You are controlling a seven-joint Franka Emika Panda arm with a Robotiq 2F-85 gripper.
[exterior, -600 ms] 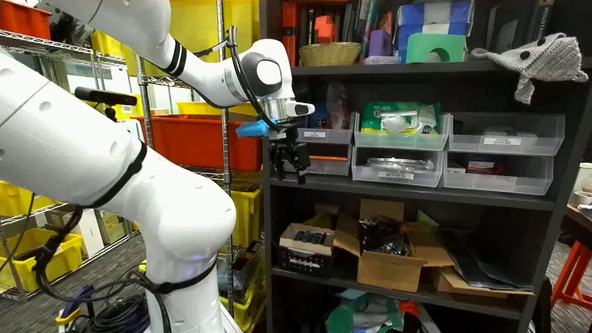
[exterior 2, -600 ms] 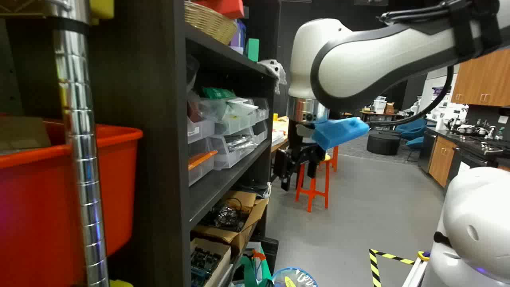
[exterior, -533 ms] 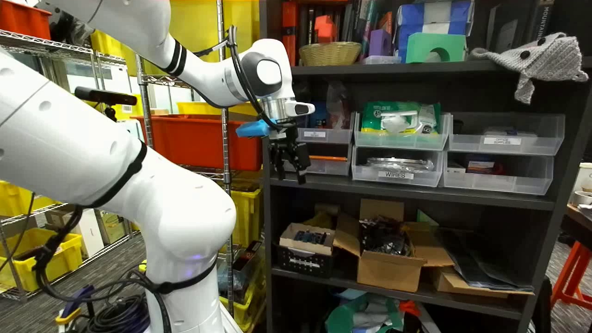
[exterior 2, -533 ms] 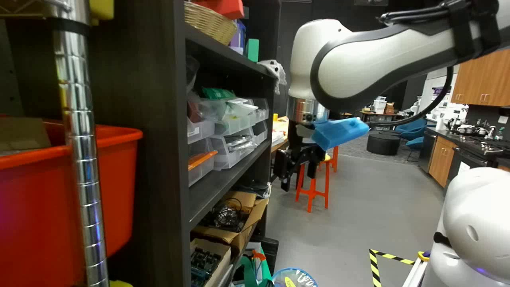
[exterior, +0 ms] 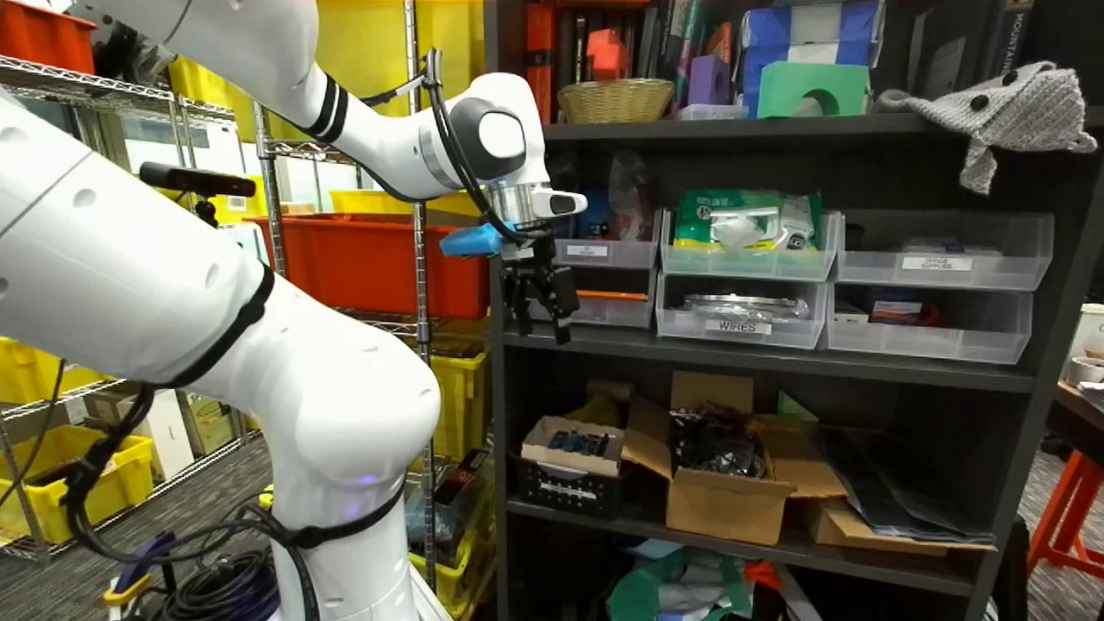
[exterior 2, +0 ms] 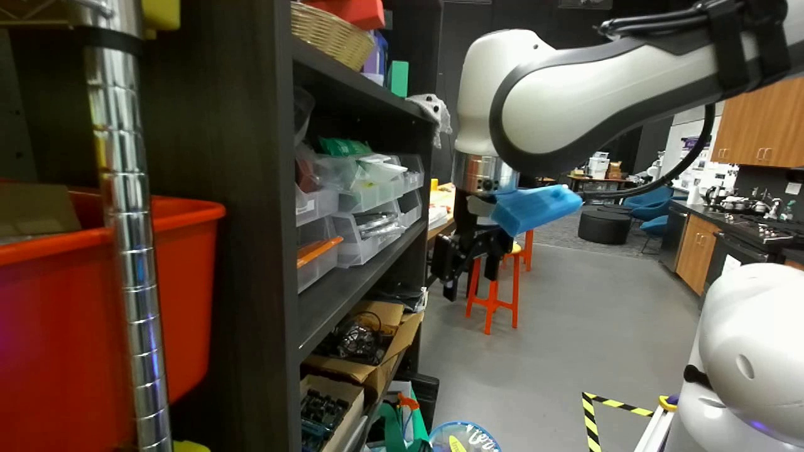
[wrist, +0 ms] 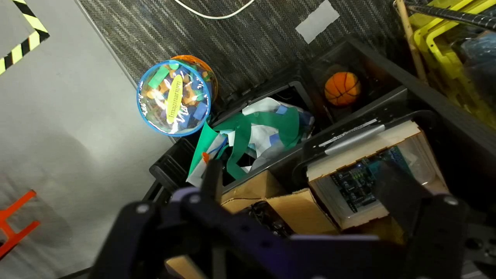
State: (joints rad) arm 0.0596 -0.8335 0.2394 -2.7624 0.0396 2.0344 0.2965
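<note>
Evidently, the black two-fingered gripper [wrist: 302, 170] hangs fingers-down, jaws spread wide and nothing held, in front of the dark grey shelf unit [exterior: 776, 364]. Apart from the gripper, toward the shelf and partly hidden behind it in an exterior view, sits the lower end bin of translucent plastic [exterior: 614, 313], its front facing out from the shelf. The slim orange strip [exterior: 612, 295] at that front lies roughly level, its long axis along the shelf's edge.
</note>
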